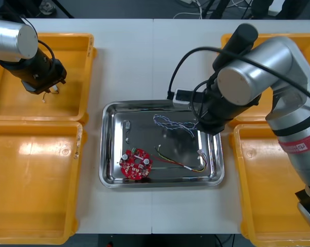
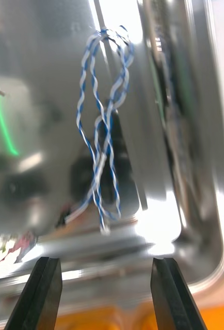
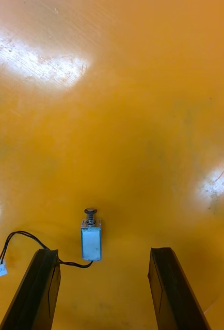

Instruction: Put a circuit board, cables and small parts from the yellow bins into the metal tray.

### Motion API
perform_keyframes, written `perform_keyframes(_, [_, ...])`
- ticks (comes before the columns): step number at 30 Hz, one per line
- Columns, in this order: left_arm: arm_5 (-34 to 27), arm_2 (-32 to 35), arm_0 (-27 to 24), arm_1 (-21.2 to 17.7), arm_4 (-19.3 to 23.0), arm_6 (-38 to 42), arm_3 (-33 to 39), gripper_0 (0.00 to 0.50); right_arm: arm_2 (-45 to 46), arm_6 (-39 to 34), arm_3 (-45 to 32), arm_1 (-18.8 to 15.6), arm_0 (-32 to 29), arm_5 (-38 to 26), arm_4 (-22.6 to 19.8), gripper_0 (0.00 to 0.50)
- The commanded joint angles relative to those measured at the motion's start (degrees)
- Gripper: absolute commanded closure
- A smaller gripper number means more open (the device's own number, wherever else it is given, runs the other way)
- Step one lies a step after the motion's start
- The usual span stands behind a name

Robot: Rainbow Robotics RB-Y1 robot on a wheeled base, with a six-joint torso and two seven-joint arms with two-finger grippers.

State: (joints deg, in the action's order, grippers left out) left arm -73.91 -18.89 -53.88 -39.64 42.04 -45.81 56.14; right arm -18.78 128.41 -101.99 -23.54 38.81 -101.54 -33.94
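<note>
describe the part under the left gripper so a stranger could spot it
Find the far yellow bin on the robot's left, under the open left gripper. Just ahead of its fingers lies a small metal part: a pale block with a spring-topped pin and a thin black lead to a white plug.

This looks like a robot lab or workshop. Two big robot arms [image 1: 278, 67] reach over a light table [image 1: 155, 56]. It has yellow bins [image 1: 31, 180] at its sides and a shiny metal tray [image 1: 144, 104] holding a red circuit board [image 1: 135, 164] and cables [image 1: 162, 121].
</note>
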Motion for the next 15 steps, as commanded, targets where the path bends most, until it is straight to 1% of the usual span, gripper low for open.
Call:
perform_keyframes(1, [1.6,-1.8,-0.2,0.3,0.5,-6.3,0.2,0.000,6.8,-7.0,-0.8,-1.4,5.0,-6.2,-3.5,0.000])
perform_keyframes(3, [1.8,-1.8,0.0,0.3,0.5,-6.4,0.2,0.000,8.1,-9.3,-0.8,-1.8,6.0,-8.5,-4.1,0.000])
perform_keyframes(5, [1.9,-1.8,0.3,0.3,0.4,-6.7,0.3,0.000,10.1,-12.3,-1.2,-2.0,7.1,-8.5,-4.1,0.000])
perform_keyframes(9, [2.1,-1.8,0.5,0.3,0.4,-7.1,0.2,0.000,13.8,-17.8,-3.4,-2.8,7.2,-8.5,-4.0,0.000])
perform_keyframes(11, [2.5,-1.8,1.0,0.3,0.3,-7.3,0.1,0.000,15.9,-22.0,-4.2,-3.9,7.2,-8.5,-4.3,0.000])
perform_keyframes(15, [3.2,-1.8,1.5,0.3,0.1,-7.8,0.2,0.000,17.7,-27.2,-4.4,-6.3,7.1,-8.5,-5.2,0.000])
